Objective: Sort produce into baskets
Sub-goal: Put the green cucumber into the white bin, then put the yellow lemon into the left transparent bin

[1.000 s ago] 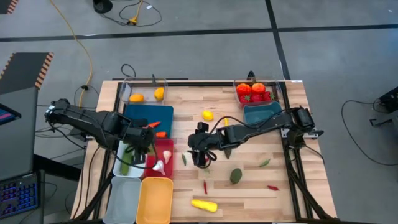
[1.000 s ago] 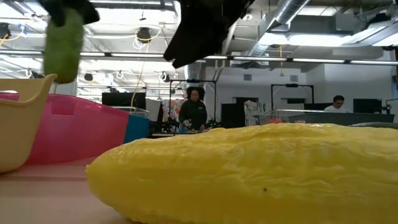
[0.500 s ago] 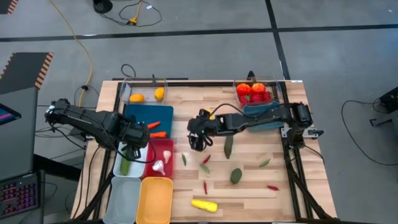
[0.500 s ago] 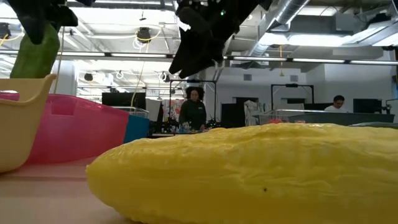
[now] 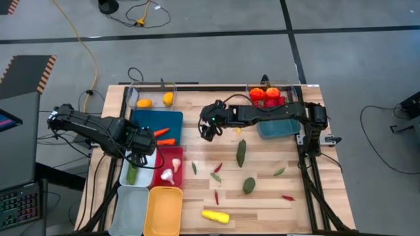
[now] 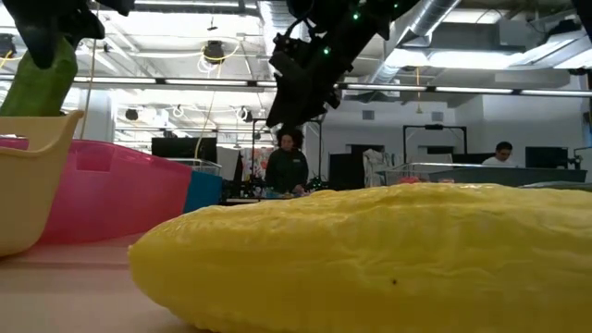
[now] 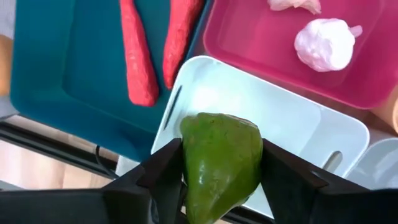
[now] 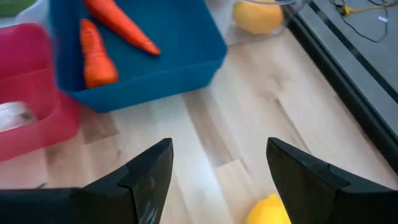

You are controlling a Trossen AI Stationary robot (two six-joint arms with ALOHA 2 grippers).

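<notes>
The left gripper (image 5: 136,159) sits at the left of the high view, above the white bin (image 5: 125,176), its fingers (image 7: 163,174) pressed against both sides of a green cucumber (image 7: 221,162). In the left wrist view the cucumber hangs over the white bin (image 7: 292,124); in the high view its lower end (image 5: 133,174) shows inside that bin. Just beside lie the red bin (image 5: 176,160) with two garlic bulbs (image 5: 168,176), and the blue bin (image 5: 147,121) with two carrots (image 5: 164,136).

The right gripper (image 5: 209,131) is in the upper middle of the high view, over bare wood, its jaws apart with nothing between them. In the right wrist view its fingers (image 8: 149,180) frame the tabletop, and a lemon (image 8: 268,210) lies at the lower edge near one finger. The blue bin (image 8: 161,50) with the carrots (image 8: 96,62) fills the upper left of that view.

On the table (image 5: 275,190), a second cucumber (image 5: 241,153) lies right of centre, an avocado (image 5: 249,185) below it, a yellow squash (image 5: 216,216) near the lower edge, and small chillies (image 5: 217,168) between. A clear bin (image 5: 133,95) at the upper left holds an orange piece and a yellow piece. Another clear bin (image 5: 289,92) at the upper right holds red and orange produce (image 5: 268,97), with a teal bin (image 5: 279,126) below it. A grey-blue bin (image 5: 128,208) and a yellow bin (image 5: 164,210) sit at the lower left.

In the low view the squash (image 6: 370,254) fills the foreground, and two people (image 6: 289,162) show in the room behind.
</notes>
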